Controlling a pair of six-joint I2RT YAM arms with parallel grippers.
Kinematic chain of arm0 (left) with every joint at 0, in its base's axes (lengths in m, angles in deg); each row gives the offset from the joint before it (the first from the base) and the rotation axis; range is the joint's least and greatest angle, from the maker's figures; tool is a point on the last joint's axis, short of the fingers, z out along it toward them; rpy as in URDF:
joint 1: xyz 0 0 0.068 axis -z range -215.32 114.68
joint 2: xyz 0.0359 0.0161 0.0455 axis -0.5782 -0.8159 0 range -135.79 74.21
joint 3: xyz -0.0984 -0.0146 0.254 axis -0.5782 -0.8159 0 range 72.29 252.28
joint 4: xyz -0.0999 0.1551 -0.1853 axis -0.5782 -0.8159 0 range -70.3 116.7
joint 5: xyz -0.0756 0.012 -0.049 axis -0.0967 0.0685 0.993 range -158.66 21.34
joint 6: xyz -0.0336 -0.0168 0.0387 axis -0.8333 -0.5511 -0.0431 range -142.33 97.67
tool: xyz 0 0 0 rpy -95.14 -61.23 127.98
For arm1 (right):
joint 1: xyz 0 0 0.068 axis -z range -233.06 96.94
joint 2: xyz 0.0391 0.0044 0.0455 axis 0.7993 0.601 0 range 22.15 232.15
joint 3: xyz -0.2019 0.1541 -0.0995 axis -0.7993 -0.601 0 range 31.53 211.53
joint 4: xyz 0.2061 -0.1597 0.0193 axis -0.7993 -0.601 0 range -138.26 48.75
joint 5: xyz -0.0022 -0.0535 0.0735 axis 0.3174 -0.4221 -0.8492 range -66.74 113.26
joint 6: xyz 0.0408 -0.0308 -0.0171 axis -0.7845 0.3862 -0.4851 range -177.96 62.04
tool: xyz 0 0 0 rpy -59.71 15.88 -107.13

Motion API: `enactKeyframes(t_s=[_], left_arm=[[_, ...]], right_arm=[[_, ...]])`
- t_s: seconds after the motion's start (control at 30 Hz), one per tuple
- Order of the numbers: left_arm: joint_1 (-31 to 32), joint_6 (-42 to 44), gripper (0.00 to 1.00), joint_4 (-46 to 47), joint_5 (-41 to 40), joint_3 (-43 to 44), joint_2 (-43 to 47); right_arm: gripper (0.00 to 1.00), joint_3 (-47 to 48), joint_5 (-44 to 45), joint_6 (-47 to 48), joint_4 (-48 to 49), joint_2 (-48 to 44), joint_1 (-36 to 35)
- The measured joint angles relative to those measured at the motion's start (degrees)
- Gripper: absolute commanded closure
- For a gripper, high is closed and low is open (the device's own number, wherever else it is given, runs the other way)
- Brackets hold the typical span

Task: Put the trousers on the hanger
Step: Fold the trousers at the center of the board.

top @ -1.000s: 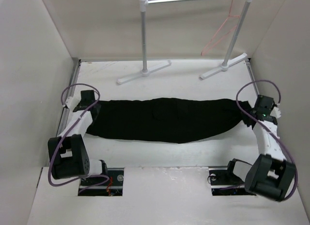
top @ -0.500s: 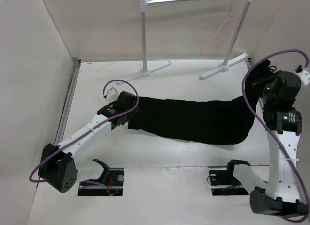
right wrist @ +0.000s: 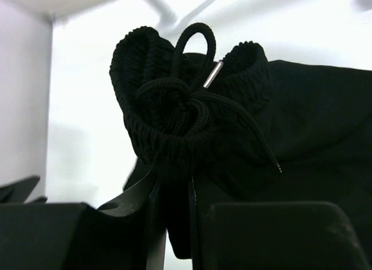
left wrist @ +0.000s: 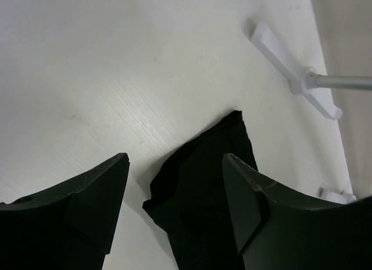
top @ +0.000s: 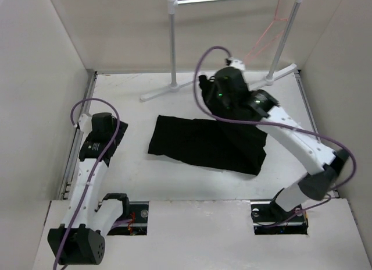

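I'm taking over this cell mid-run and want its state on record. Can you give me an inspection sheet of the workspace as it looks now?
Surface: white table, carrying only the trousers and the rack's feet.
Job's things: black trousers lie on the table, with the waistband raised; pink hanger hangs on the rack's rail with nothing on it.
Clutter: nothing seen.
Grippers: left tool open and holding nothing, beside the trousers' left edge; right tool shut on the trousers' waistband, by the drawstring.
Cables: a purple cable loops over each arm, not seen caught on anything.
Surroundings: white rack at the far side; plain walls around.
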Motion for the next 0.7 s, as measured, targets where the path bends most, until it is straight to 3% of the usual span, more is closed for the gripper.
enactKeyframes(t_s=[0.17, 0.4, 0.43, 0.6, 0.67, 0.7], left_arm=[[-7.5, 1.0, 0.36, 0.6, 5.0, -6.0, 0.1], [-18.9, 2.8, 0.36, 1.1, 8.3, -12.0, 0.6], [-20.2, 3.3, 0.36, 1.2, 8.3, -12.0, 0.7], [-20.9, 4.7, 0.37, 0.6, 7.9, -8.2, -0.6], [-18.8, 4.9, 0.38, 1.0, 7.5, -5.3, -2.0], [-16.9, 5.0, 0.39, 1.4, 7.4, -4.1, -2.7]], right_arm=[[0.79, 12.0, 0.5, 0.2, 0.2, 17.1, -10.4], [0.31, 21.2, -9.7, -1.3, 3.8, 35.8, -21.9], [0.29, 20.7, -11.5, -1.5, 4.0, 36.7, -23.0], [0.34, 4.6, -17.2, -2.1, 7.6, 28.6, -22.3], [0.42, -5.4, -18.5, -2.6, 9.6, 19.8, -17.3], [0.52, -9.0, -18.7, -2.8, 10.3, 15.8, -14.1]])
